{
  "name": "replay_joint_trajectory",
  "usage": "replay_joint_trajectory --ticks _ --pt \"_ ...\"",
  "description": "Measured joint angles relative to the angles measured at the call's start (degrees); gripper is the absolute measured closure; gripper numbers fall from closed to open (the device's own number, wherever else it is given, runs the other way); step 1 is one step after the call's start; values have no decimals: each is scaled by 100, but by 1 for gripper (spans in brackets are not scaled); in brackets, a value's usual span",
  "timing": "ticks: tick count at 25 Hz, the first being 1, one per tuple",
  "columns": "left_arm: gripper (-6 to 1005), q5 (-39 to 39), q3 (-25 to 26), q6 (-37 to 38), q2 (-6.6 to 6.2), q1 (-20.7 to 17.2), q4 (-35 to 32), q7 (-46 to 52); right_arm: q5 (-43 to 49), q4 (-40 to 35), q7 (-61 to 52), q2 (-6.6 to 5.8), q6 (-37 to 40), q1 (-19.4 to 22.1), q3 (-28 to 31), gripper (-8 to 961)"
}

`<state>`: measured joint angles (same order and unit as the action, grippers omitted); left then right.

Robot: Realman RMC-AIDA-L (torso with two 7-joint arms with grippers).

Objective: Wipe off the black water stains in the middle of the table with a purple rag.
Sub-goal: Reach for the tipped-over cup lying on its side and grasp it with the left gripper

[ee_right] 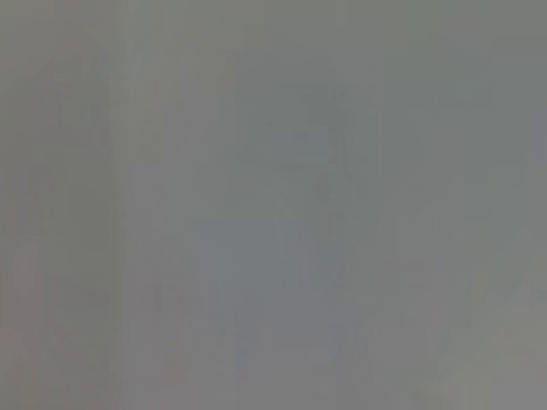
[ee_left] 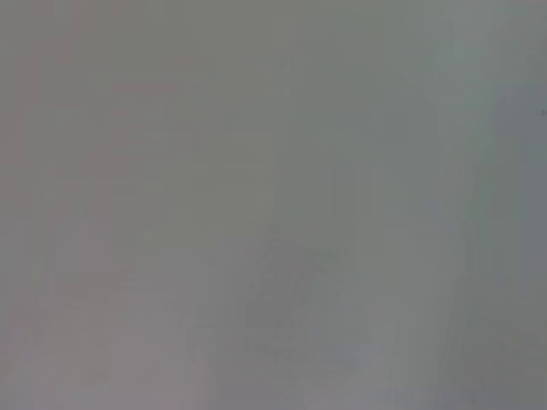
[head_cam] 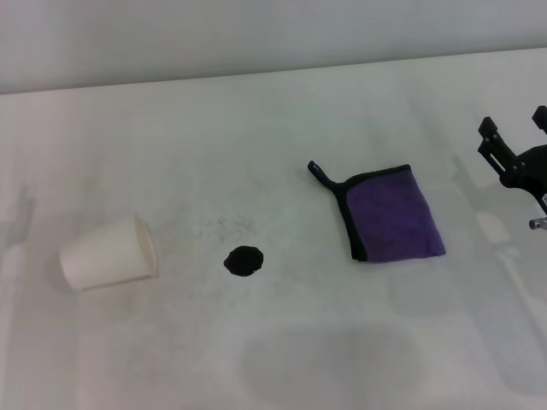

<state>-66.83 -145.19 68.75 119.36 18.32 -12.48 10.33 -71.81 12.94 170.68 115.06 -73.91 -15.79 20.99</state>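
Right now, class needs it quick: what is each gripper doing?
Left gripper: not in view.
Right gripper: open, holding nothing, beside the purple rag.

We find no legible text, label, brand, number or sign anywhere. The white paper cup (head_cam: 109,253), lying at the left of the head view, shows a plain unprinted wall. The purple rag (head_cam: 393,213), right of centre, carries no tag or lettering that we can read. The white table (head_cam: 282,359) bears no printed markings. Both wrist views show only featureless grey, with no writing.
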Motion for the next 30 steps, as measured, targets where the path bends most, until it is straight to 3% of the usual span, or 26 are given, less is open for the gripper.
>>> replay_joint_trajectory --ticks 20,25,30 --pt "153 13 -28 1 9 -72 0 -31 1 -8 -225 -1 10 67 -7 109" --pt "153 61 -58 4 0 101 -34 -37 0 -5 -227 -1 47 67 -7 109" --pt "154 724 -160 42 -60 427 -53 471 0 -15 -229 -1 50 67 -7 109"
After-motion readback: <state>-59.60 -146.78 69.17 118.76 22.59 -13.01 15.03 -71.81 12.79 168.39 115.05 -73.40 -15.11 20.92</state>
